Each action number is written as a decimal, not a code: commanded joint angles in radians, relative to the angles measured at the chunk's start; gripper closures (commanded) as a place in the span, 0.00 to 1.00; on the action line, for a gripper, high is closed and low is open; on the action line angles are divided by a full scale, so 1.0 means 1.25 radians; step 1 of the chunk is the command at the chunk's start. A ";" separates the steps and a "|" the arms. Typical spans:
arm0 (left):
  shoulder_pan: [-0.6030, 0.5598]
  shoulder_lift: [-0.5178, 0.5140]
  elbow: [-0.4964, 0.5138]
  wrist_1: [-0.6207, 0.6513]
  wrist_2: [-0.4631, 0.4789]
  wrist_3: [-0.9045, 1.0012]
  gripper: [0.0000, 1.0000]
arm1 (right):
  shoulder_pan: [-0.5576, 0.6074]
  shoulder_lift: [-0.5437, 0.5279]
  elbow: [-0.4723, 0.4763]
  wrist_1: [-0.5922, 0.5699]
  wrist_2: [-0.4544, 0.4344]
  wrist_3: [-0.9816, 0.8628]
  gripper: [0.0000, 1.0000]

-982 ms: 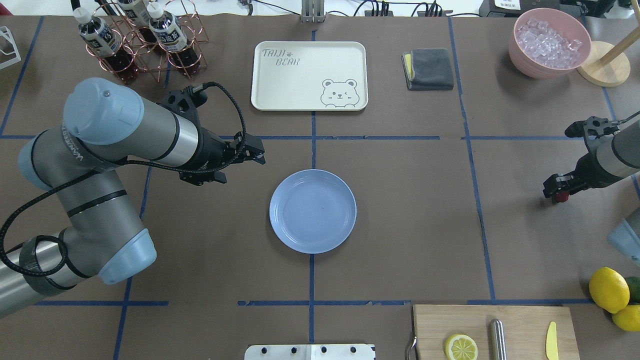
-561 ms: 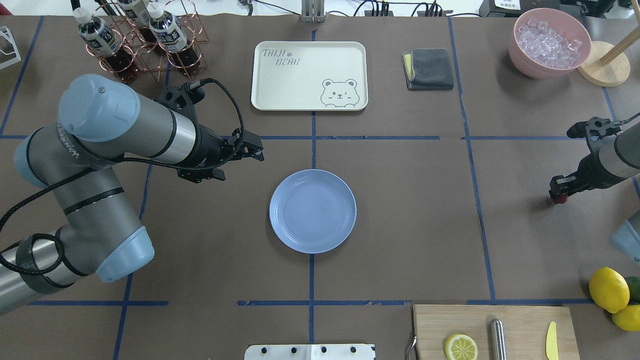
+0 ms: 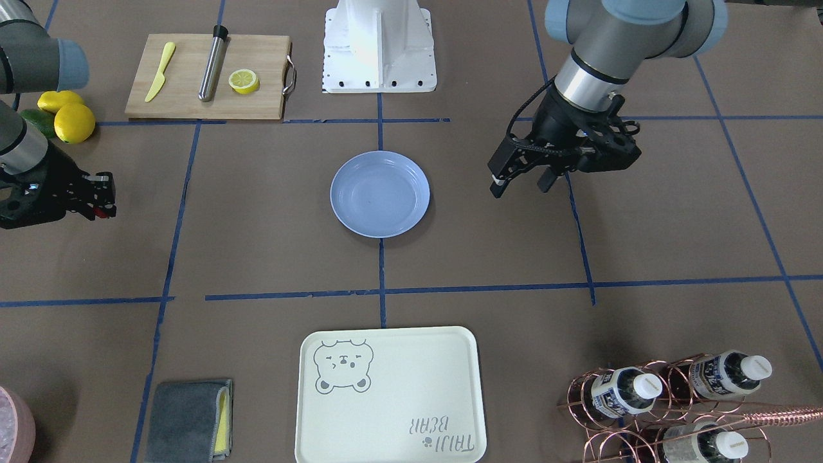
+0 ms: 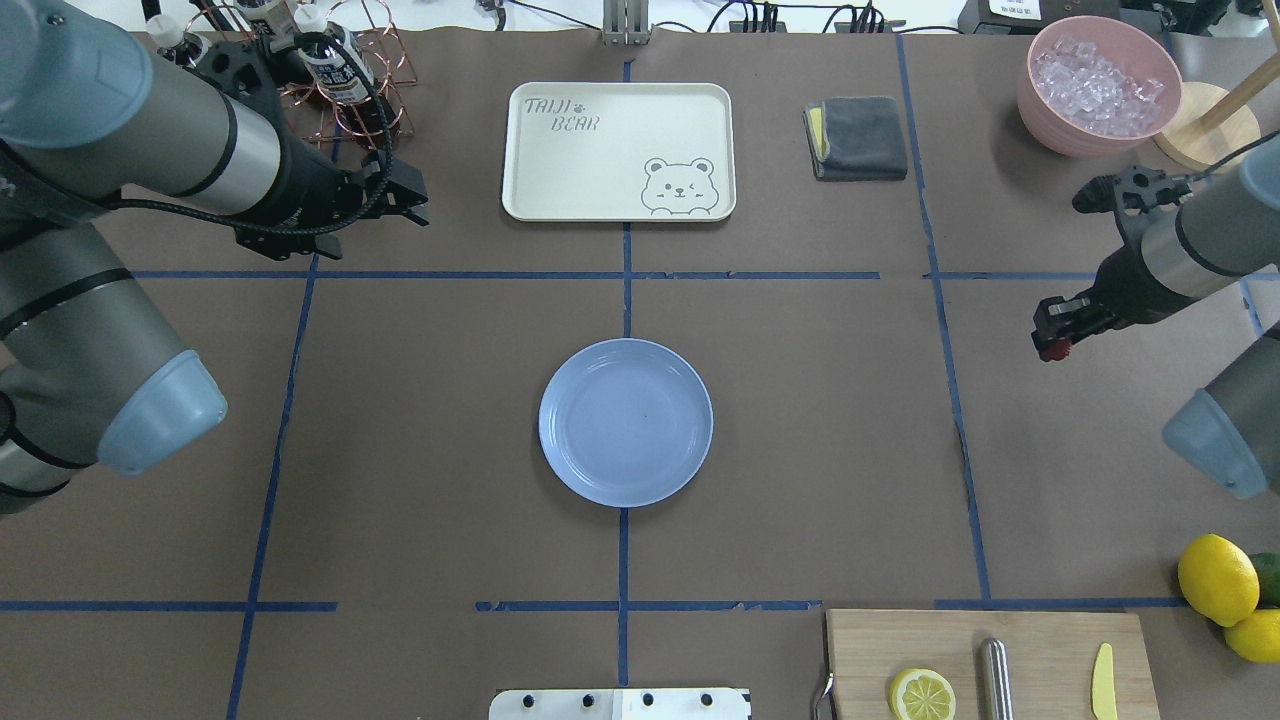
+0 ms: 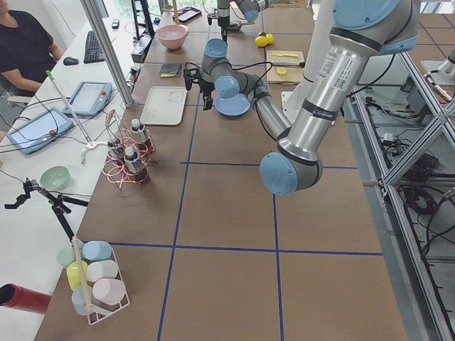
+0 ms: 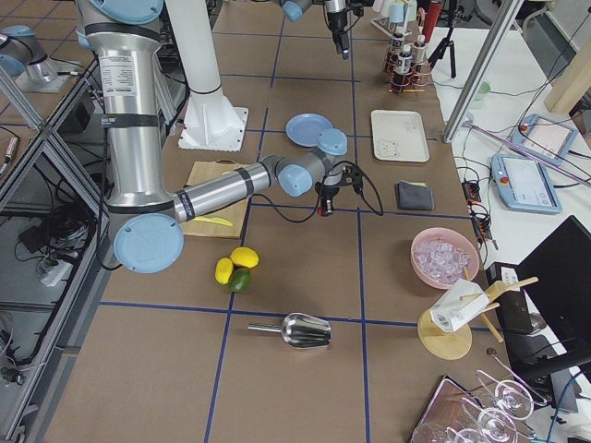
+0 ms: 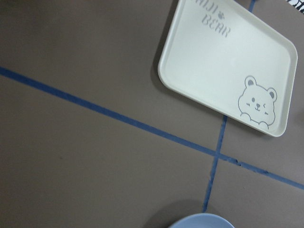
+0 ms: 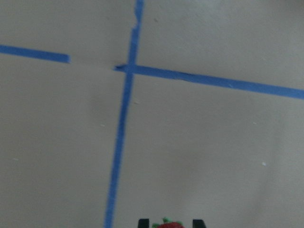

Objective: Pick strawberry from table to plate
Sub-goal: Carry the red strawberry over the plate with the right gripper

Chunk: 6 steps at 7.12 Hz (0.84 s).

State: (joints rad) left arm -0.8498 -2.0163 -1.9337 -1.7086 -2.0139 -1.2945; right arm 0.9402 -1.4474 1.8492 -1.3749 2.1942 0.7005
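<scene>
The strawberry (image 4: 1053, 350) is a small red berry pinched in my right gripper (image 4: 1050, 343), which is shut on it at the right side of the brown taped table (image 4: 800, 450). In the right wrist view the strawberry (image 8: 170, 224) sits between two black fingertips at the bottom edge. The front view shows the strawberry (image 3: 98, 211) at the far left. The light-blue plate (image 4: 626, 422) lies empty at the table's middle, far to the left of that gripper. My left gripper (image 4: 405, 205) is open and holds nothing, up near the bottle rack.
A cream bear-print tray (image 4: 618, 150) lies beyond the plate. A grey cloth (image 4: 858, 137) and a pink bowl of ice (image 4: 1098, 85) sit far right. A cutting board (image 4: 990, 660) with a lemon half and whole lemons (image 4: 1217, 578) occupy the near right. A copper bottle rack (image 4: 330, 70) stands far left.
My right gripper has moved left and away from the robot with the strawberry in it. The left arm has pulled back from beside the plate toward the bottle rack.
</scene>
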 commanded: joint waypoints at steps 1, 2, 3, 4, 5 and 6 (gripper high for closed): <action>-0.050 0.060 -0.023 0.064 0.000 0.187 0.00 | -0.069 0.157 0.012 -0.074 -0.003 0.143 1.00; -0.088 0.104 -0.029 0.064 0.000 0.274 0.00 | -0.127 0.244 0.007 -0.138 -0.011 0.216 1.00; -0.124 0.144 -0.028 0.064 0.000 0.373 0.00 | -0.175 0.319 -0.013 -0.186 -0.065 0.246 1.00; -0.147 0.182 -0.025 0.064 0.000 0.486 0.00 | -0.234 0.359 -0.035 -0.184 -0.117 0.307 1.00; -0.186 0.221 -0.018 0.064 0.000 0.615 0.00 | -0.290 0.427 -0.094 -0.183 -0.175 0.364 1.00; -0.235 0.242 0.002 0.064 0.000 0.722 0.00 | -0.334 0.468 -0.138 -0.183 -0.220 0.388 1.00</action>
State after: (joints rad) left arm -1.0769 -1.7566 -1.9531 -1.6292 -2.0141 -0.5653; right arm 0.5978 -0.9388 1.7463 -1.6009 1.9946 1.1291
